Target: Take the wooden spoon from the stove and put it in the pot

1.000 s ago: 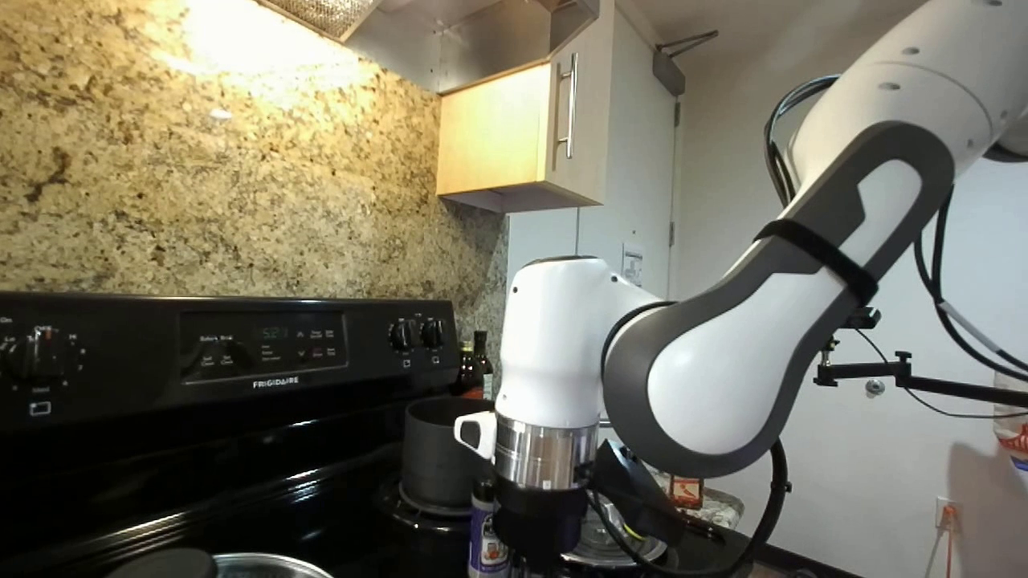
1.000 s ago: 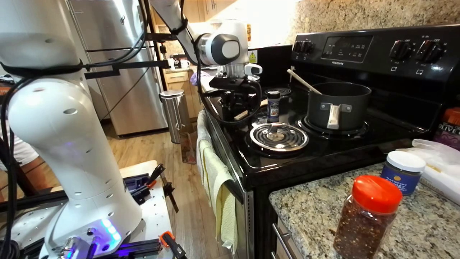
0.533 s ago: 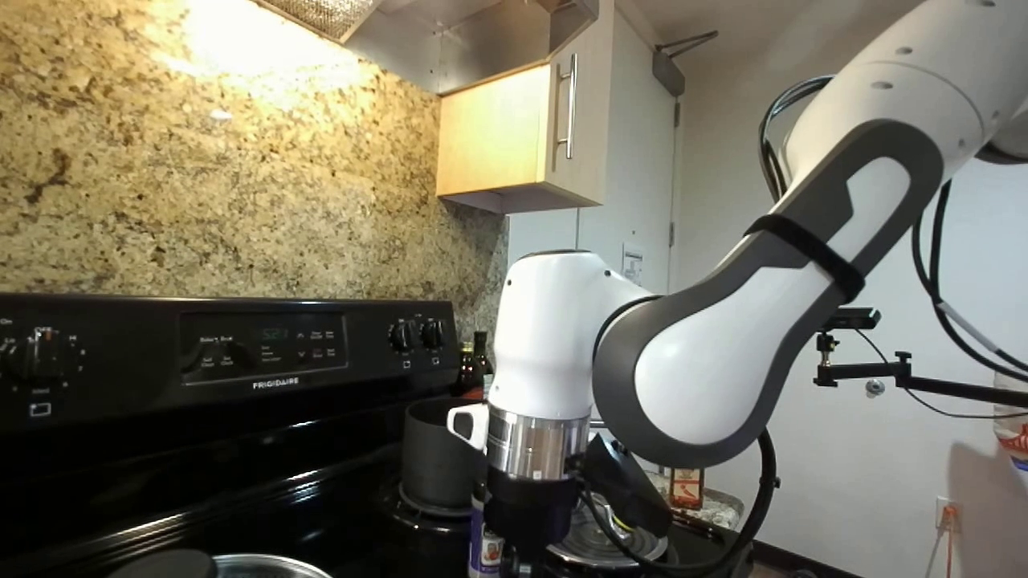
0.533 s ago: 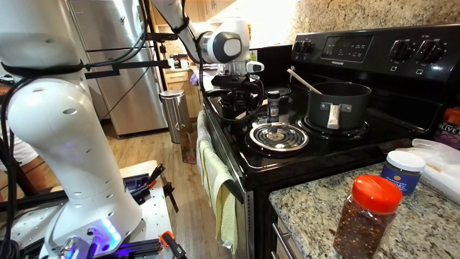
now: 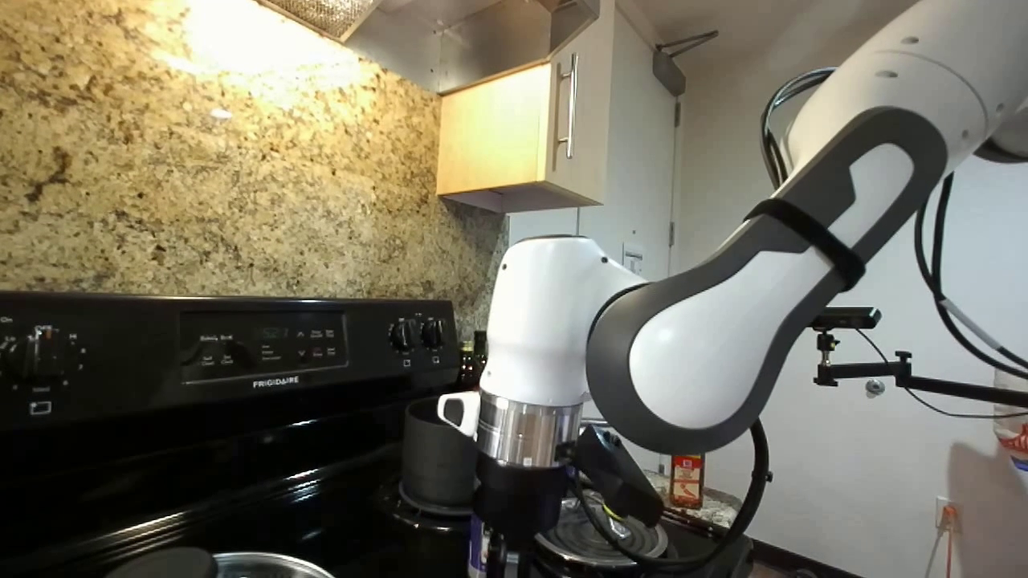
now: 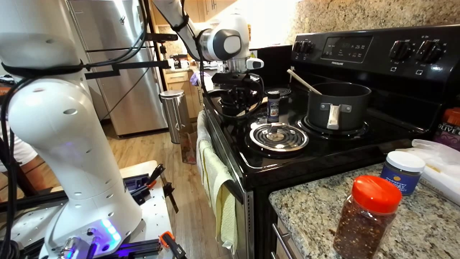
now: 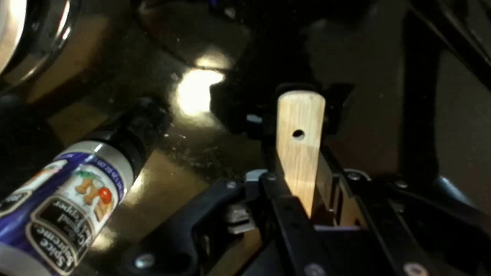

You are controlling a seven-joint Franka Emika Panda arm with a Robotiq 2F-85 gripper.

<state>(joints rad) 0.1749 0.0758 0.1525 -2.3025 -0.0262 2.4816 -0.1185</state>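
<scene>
"Wooden spoon (image 7: 300, 151) — where is it sitting?"

"Between the two fingers of the Robotiq gripper (image 7: 301, 161), low over the front part of the black Frigidaire stove (image 6: 323, 147). In the wrist view its flat handle is pointing out past the fingers, showing a rounded end and a small round hole."

"How is the gripper holding it?"

"It is pointing downward, its fingers pinching the handle from either side and leaving a gap just as wide as the wood. The white Franka arm (image 5: 707, 369) is hanging over the stove in both exterior views."

"And the rest of the spoon?"

"In an exterior view a pale length of it is showing between the gripper and an upright Spice Supreme bottle (image 6: 273, 109). I am failing to make out the bowl — or whether the wood is touching the stove top."

"Where is the dark grey saucepan (image 6: 350, 117) standing?"

"It is resting on a rear coil burner (image 6: 305, 126), apart from the gripper. A second wooden handle (image 6: 302, 81) is slanting up past its rim, the lower end hidden."

"And in the foreground?"

"A red-capped spice jar (image 6: 366, 219) and a white-lidded blue jar (image 6: 402, 176) are standing on the granite countertop (image 6: 309, 205), while a pale yellow towel (image 6: 224, 201) is hanging down the oven front."
</scene>
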